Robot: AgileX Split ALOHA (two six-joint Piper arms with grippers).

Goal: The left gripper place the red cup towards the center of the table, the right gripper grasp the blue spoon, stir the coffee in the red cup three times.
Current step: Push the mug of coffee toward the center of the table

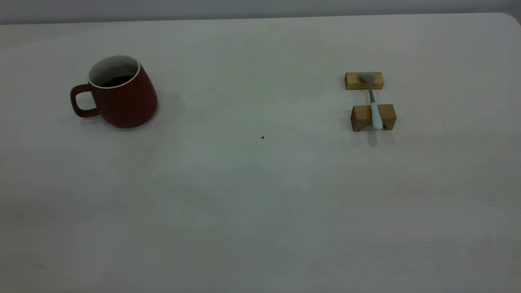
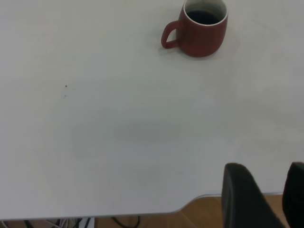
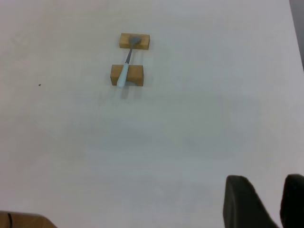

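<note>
Red cup (image 1: pixel 122 95) sits well apart from the blue spoon (image 1: pixel 375 110), which lies on two wooden blocks (image 1: pixel 373 117), so you've done nothing yet: both pincers, left (image 2: pixel 266 199) and right (image 3: pixel 263 202), wait with fingers apart.

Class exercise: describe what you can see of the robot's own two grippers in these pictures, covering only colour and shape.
Only finger tips show. The left gripper has two black, matte, rounded fingers with a gap between them. The right gripper looks the same. No cables or markings are visible.
</note>
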